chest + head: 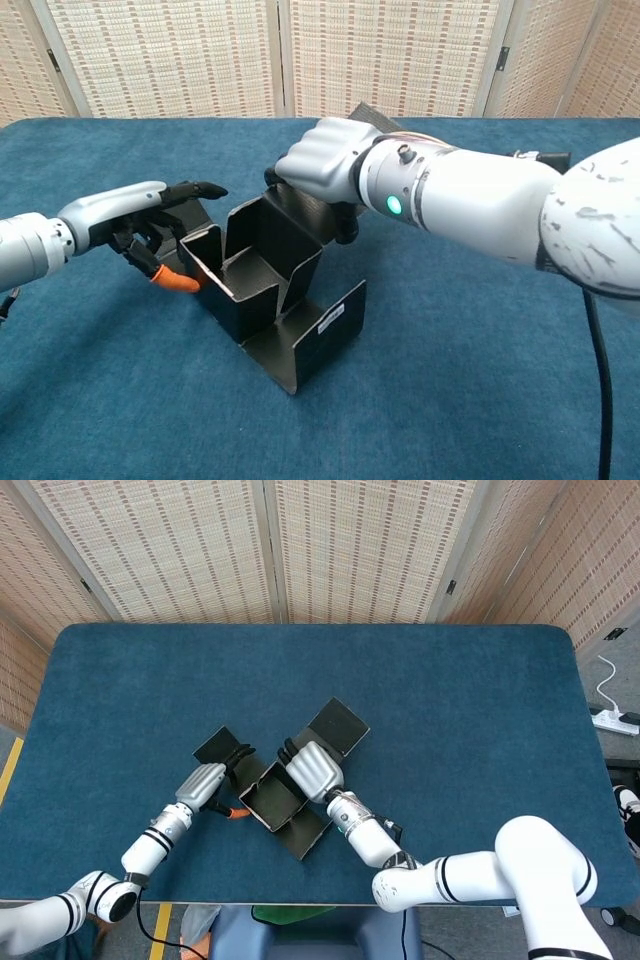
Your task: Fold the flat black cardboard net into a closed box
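Wall-raising looks in hand: right hand (318, 162) grips the cardboard net's (262, 280) far wall, left hand (150, 205), fingers apart, steadies the left side; next, I judge, near flap up.

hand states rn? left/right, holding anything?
Left hand: fingers apart, resting against the black cardboard net's left flap, not gripping it.
Right hand: fingers curled over the net's raised right wall, holding it up.

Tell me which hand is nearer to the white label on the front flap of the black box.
The right hand. It grips the box's raised rear wall, above and behind the white label. The left hand is at the far left wall, across the box from the label.
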{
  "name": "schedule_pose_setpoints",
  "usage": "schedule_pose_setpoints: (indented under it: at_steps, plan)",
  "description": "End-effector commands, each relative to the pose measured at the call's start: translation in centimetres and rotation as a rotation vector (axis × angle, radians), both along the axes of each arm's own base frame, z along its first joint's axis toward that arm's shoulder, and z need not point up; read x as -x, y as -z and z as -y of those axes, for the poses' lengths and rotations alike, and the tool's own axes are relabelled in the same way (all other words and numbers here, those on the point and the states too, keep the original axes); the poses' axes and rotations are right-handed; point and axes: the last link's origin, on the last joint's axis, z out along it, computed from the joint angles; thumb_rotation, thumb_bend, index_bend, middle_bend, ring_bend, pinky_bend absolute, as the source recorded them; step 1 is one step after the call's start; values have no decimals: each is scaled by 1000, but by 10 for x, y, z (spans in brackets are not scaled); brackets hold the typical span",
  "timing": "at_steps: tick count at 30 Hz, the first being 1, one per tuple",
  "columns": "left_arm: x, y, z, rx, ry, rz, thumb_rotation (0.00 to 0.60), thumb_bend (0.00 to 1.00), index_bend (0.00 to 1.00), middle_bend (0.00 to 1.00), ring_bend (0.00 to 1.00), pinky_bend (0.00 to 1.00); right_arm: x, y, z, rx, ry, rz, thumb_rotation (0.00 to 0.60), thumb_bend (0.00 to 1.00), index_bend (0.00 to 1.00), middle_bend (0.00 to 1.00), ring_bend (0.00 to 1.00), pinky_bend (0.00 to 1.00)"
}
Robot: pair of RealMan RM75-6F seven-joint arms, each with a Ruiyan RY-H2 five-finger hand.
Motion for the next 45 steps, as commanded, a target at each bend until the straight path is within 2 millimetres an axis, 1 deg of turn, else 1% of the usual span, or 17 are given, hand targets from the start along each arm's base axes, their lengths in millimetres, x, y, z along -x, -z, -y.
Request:
schedule_pose_setpoints:
  at_steps: [1,7,9,11,15,17,18,20,22,24,25,28,31,37,40,43,45]
  plan:
    - [-2,0,-2,88,-36,32,600,171,0,0,506,811,-3,0,0,-14,-82,-25,600,317,464,439,823,1000]
    - [-2,2,-3,181,-90,98,600,172,2,0,506,811,-5,2,0,-11,-155,-45,600,317,464,427,827,1000]
    - [-2,4,-3,209,-103,119,600,171,20,3,506,811,-5,3,0,-18,-167,-44,600,318,464,416,828,1000]
    - [-2,7,-4,230,-112,141,600,171,62,30,510,811,-5,5,0,-16,-179,-44,600,317,464,401,829,1000]
    - [-1,11,-5,253,-122,169,600,174,170,130,536,810,-7,8,1,-17,-189,-38,600,317,463,355,834,1000]
    - [0,14,-6,260,-128,183,600,176,255,206,548,809,-8,11,0,-18,-194,-38,600,317,421,308,834,1000]
    - [0,14,-6,262,-131,193,600,176,279,230,551,809,-9,11,0,-17,-197,-40,600,318,371,276,831,1000]
    - [0,16,-6,267,-141,211,600,175,331,283,559,809,-11,12,-1,-17,-208,-36,600,318,257,203,820,1000]
    - [1,17,-6,272,-149,221,600,174,364,322,562,808,-12,11,-1,-18,-209,-34,600,314,106,109,796,1000]
    - [3,17,-5,274,-149,216,600,175,379,342,564,807,-11,9,-1,-26,-195,-34,600,283,7,25,763,1000]
    - [3,17,-5,273,-149,214,600,175,382,346,565,806,-10,7,-1,-32,-187,-34,600,253,0,2,745,1000]
    - [5,16,-5,271,-156,215,600,173,385,349,565,805,-9,2,-3,-48,-169,-29,600,193,0,0,718,1000]
    - [8,13,-7,254,-157,216,600,172,391,349,565,806,-8,-7,-4,-51,-151,-13,600,169,0,0,706,1000]
    - [13,2,-4,246,-191,248,600,173,396,349,565,806,3,-31,-7,-65,-83,53,600,169,0,0,699,1000]
    - [17,-9,-2,247,-210,274,600,174,396,349,565,805,12,-50,-9,-70,-42,115,600,169,0,0,699,1000]
    - [21,-22,0,259,-245,325,600,173,396,349,565,806,19,-75,-17,-102,15,257,600,169,0,0,699,1000]
    - [22,-32,3,275,-285,387,600,173,396,349,565,806,24,-97,-24,-97,18,361,600,169,0,0,699,1000]
